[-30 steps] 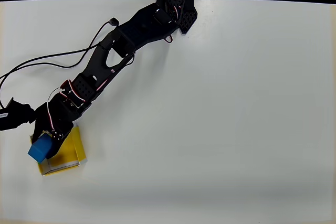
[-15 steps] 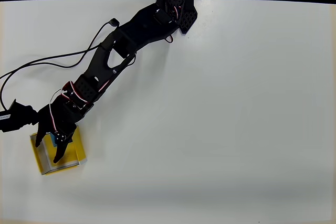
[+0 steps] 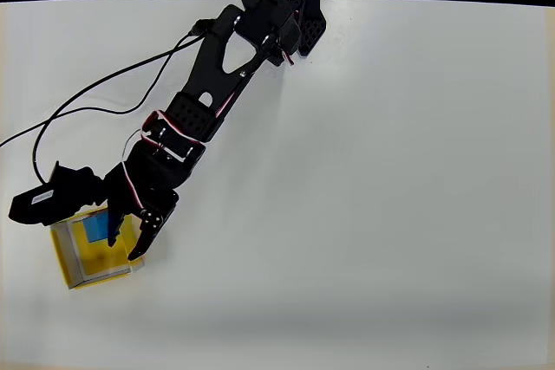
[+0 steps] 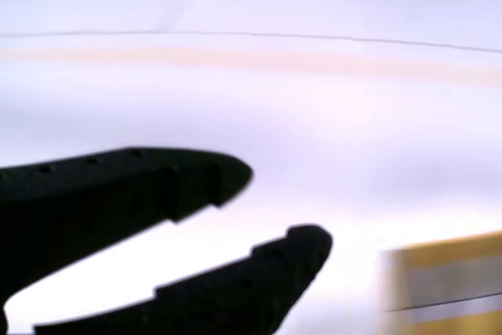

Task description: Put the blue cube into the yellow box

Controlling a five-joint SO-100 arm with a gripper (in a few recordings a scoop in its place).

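Blue cube (image 3: 97,229) is seen lying inside the yellow box (image 3: 76,263), on its floor near the upper side in the overhead view. The gripper (image 3: 124,241) is parted above the box's right edge and nothing is held. Judged light, rigid and matte, the cube would be gripped across opposite flat faces.

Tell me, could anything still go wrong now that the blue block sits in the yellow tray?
Possibly. The open end effector hangs right over the yellow box, so a low pull-back might snag its rim and drag it. The blue cube lies near the box's upper wall, so a jolt might tip it out.
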